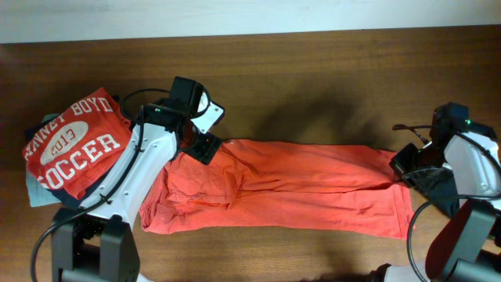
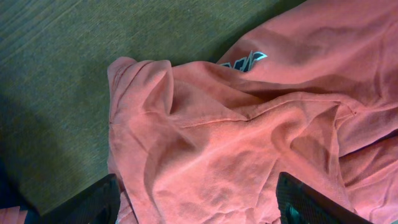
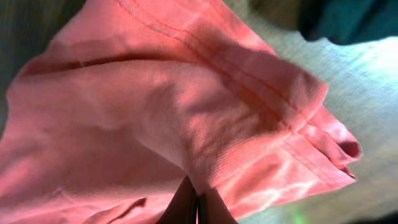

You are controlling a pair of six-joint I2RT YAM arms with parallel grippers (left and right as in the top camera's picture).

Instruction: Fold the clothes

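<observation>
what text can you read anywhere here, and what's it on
"SOCCER": white print on the red tee.
"2013": same tee, in the oval above it.
"BOYD": same tee, top arc; the word before it is too blurred to read.
The orange shirt bears a small dark mark: too small to read.
</observation>
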